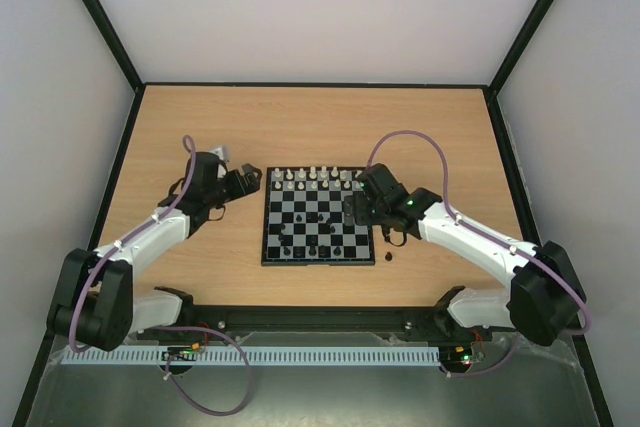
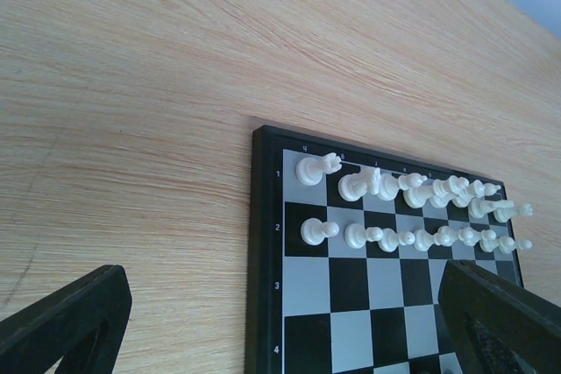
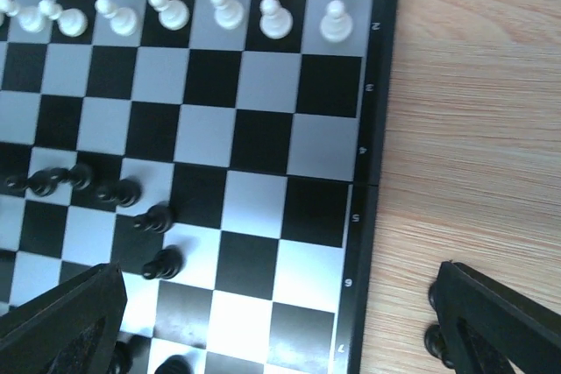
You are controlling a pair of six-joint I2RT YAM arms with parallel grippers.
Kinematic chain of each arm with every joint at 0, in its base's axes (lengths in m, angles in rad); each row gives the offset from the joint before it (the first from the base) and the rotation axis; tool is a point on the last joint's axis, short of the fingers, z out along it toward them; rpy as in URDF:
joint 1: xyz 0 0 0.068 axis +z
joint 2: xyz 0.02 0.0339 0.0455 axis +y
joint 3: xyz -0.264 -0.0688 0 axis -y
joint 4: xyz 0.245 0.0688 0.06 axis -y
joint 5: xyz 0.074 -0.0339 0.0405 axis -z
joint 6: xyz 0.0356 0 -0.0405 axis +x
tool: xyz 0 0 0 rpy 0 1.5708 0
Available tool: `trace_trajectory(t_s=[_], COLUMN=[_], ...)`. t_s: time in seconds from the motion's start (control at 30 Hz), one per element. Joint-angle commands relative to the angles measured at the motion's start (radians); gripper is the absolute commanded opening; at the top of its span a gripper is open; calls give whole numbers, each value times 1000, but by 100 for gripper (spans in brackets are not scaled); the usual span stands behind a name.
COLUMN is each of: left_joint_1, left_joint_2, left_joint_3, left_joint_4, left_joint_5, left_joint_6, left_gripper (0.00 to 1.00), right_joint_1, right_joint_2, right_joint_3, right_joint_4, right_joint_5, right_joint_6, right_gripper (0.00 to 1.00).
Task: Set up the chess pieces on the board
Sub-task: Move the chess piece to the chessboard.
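Observation:
The board (image 1: 316,261) lies at the table's middle. Cream-white chess pieces (image 1: 315,179) fill its two far rows, shown close up in the left wrist view (image 2: 412,212). Black pieces (image 1: 312,243) stand scattered on the near half, several near the centre (image 3: 114,190). Two black pieces lie on the wood beside the board's right edge, half hidden behind my right finger (image 3: 436,339). My left gripper (image 1: 250,182) hangs open at the board's far-left corner (image 2: 280,339). My right gripper (image 1: 360,202) is open over the board's right side (image 3: 280,330), holding nothing.
Bare wooden tabletop (image 1: 200,127) surrounds the board, bounded by a black frame and white walls. A slotted cable rail (image 1: 260,355) runs along the near edge between the arm bases.

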State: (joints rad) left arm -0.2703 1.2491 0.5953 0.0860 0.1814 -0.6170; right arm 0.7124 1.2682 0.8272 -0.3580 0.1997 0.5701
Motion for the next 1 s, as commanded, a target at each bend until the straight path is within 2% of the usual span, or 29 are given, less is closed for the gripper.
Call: trace_trajectory(t_s=[0.0,0.37,0.7,0.97], left_joint_1=[-17,-153,-290,-368], left_joint_2=[1,-79,-115,-54], left_joint_3=[25,175,277,300], left_joint_4=[-44,-346,-630,-709], left_joint_5=[-38,-200,-225,-196], left_joint_6=[7,-29,-19,-16], left_gripper=[99,99,99,97], right_joint_1=[-4,-4,-5,-4], right_joint_2=[0,-3,-22,-42], right_joint_3=[41,74,71,59], right_joint_4=[-1,-30,-24,-15], right_joint_5=[-86,-45,-106,-136], right_joint_6=[-55,-103,-107,-108], right_gripper=[97,98,98,98])
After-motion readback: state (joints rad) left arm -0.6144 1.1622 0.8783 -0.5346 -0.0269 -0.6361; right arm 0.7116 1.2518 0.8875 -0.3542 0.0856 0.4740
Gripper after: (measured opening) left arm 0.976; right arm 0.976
